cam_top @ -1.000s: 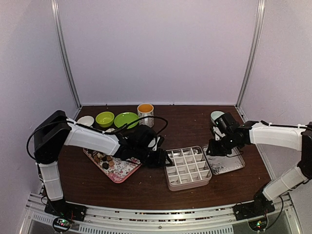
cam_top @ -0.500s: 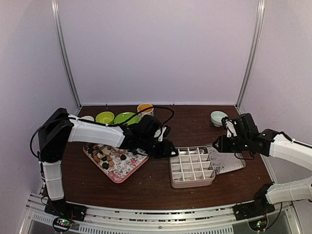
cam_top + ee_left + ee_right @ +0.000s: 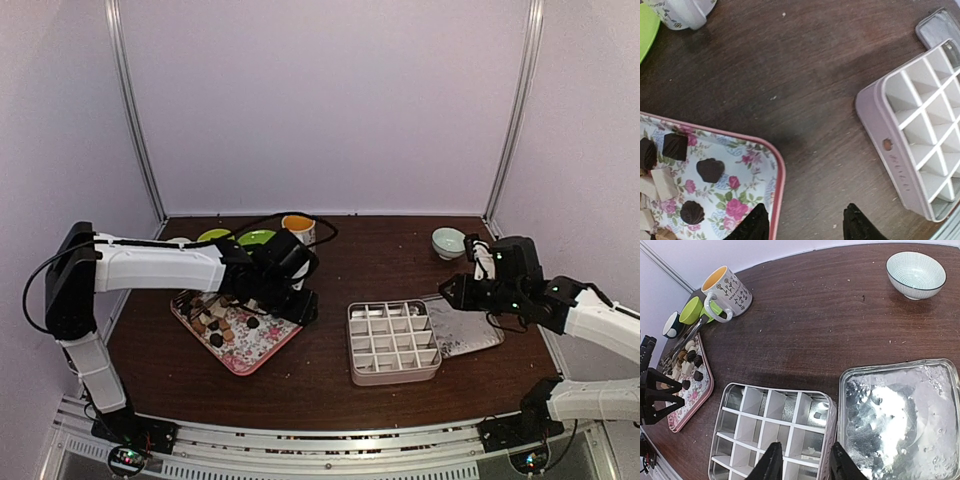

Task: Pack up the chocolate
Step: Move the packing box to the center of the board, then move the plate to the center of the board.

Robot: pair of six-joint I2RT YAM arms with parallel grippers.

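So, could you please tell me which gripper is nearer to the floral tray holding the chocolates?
Left. The left gripper hangs at the floral tray's right edge, while the right gripper is well away from it, above the right side of the compartment box.

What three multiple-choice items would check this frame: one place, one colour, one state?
1. The pink-rimmed floral tray of chocolates lies where from the white divided plastic box? A left B right C inside it
2. The patterned ceramic mug's inside is: A green B orange-yellow C blue
3. The left gripper is: A shut on a chocolate B shut on the mug C open, empty
Key: 1A, top view shows tray left of box; 2B, right wrist view shows that inner colour; 3C, fingers apart, gripping nothing.
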